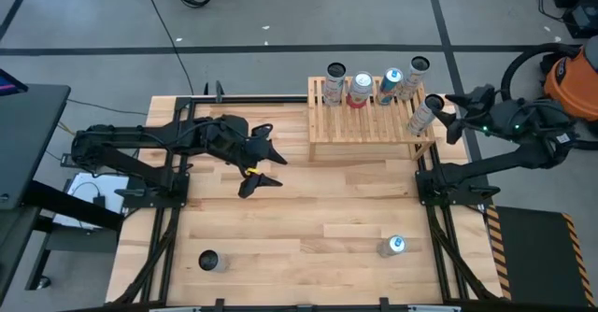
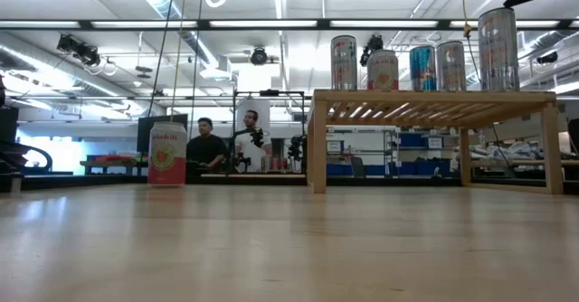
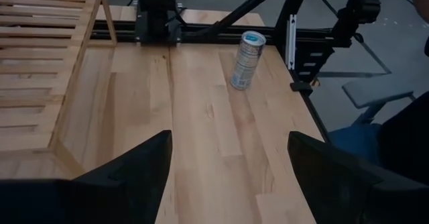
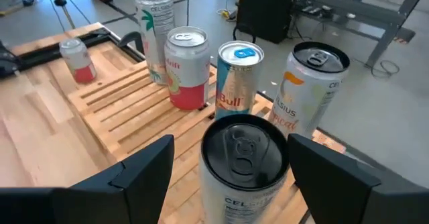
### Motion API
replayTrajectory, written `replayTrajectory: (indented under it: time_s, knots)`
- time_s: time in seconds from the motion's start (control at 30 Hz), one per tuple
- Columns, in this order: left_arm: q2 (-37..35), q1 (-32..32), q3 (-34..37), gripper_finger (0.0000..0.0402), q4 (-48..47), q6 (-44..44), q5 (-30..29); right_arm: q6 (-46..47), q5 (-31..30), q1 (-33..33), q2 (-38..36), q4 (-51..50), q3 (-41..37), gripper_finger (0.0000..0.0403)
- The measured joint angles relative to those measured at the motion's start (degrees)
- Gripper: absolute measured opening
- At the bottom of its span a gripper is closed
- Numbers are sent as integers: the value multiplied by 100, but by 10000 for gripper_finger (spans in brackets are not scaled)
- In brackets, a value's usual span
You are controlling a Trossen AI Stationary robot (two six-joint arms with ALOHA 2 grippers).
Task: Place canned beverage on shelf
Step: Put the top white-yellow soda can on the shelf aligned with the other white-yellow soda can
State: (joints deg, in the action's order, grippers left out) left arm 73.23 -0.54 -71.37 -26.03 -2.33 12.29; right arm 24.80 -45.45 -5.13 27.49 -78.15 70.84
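The light-wood slatted shelf (image 1: 369,127) stands at the table's far right and bears several upright cans. The nearest of them is a black-topped can (image 4: 244,163), standing at the shelf's right end (image 1: 425,114). My right gripper (image 4: 231,143) is open at that end (image 1: 450,116), one finger on either side of this can's top. In the low view it shows just above the can (image 2: 498,49). My left gripper (image 1: 266,167) hangs open over the table's middle left, holding nothing. My right gripper is not closed on the black-topped can. A strip of shelf slats shows between one finger (image 4: 144,174) and the can. The other finger (image 4: 335,177) borders the can's outline, and I cannot tell whether it touches. The can stands upright.
A silver-and-blue can (image 1: 393,247) stands on the table near the front right, also in the left wrist view (image 3: 248,60). A red-and-white can (image 2: 166,154) stands near the far left (image 1: 208,261). People stand in the room beyond the table.
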Motion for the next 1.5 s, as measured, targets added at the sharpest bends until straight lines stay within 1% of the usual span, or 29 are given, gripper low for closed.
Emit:
replayTrajectory:
  time_s: [0.23,0.4,0.5,0.73,0.87,1.1,1.33,1.4,1.5]
  knots:
    - [0,0,0,300,-62,0,0,198,-292,0,0,0,-1,297]
    - [0,0,0,300,-98,-2,0,400,-307,0,0,3,-6,297]
    - [0,0,-2,300,-96,-2,0,419,-374,0,0,13,-157,297]
    - [0,0,-2,300,-94,-4,0,-22,-453,0,4,316,-582,297]
    - [0,0,-3,300,-93,-4,0,51,-479,2,0,394,-687,297]
    - [0,0,-4,300,-91,-6,0,88,-673,2,0,413,-792,297]
    - [0,0,-4,300,-91,-4,0,138,-680,2,11,411,-797,297]
    - [0,0,-4,300,-91,-5,0,-10,-625,2,11,484,-801,297]
    - [0,0,-4,300,-91,-6,0,-354,-546,2,22,859,-745,297]
